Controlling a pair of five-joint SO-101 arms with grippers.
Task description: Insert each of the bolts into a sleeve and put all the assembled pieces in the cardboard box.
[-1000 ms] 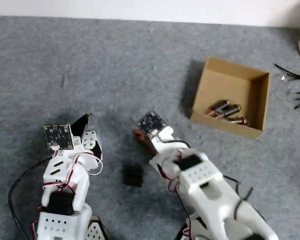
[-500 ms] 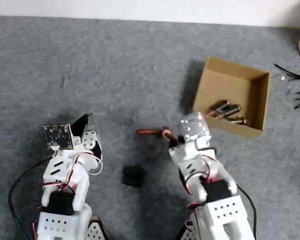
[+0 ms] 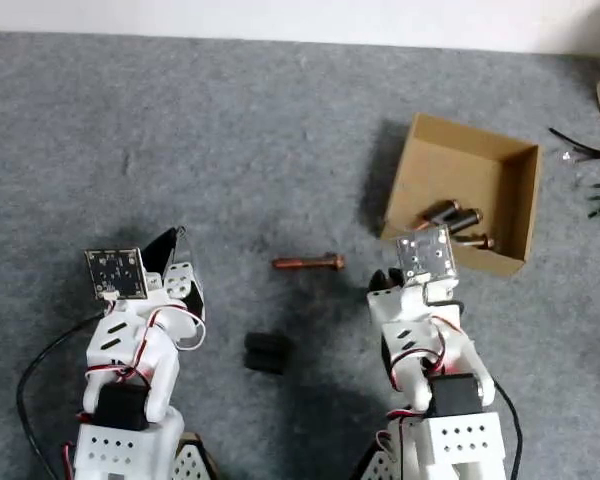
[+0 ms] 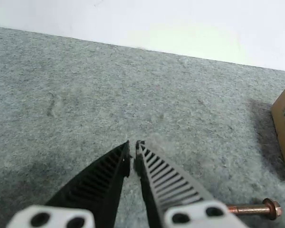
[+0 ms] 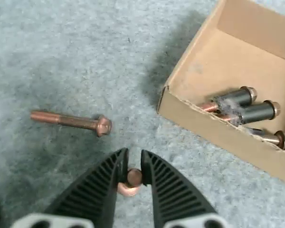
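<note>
A copper bolt [image 3: 308, 263] lies flat on the grey carpet between the two arms, and it is also the lying bolt [image 5: 71, 121] in the right wrist view. Two black sleeves rest nearer the arm bases. The cardboard box [image 3: 470, 140] at the right holds several assembled pieces [image 3: 450, 220]. My right gripper [image 3: 383, 281] hovers just short of the box's near-left corner [image 5: 218, 135], shut on a second copper bolt [image 5: 129, 180] seen end-on. My left gripper [image 4: 133, 148] is shut and holds nothing, low over the carpet left of the lying bolt [image 4: 251, 209].
Black cables and small screws [image 3: 590, 180] lie on the carpet right of the box. A pale wall borders the carpet's far edge. Bare carpet stretches across the far left.
My right arm has swung right from above the lying bolt to near the box's corner, uncovering that bolt. The left arm has kept still.
</note>
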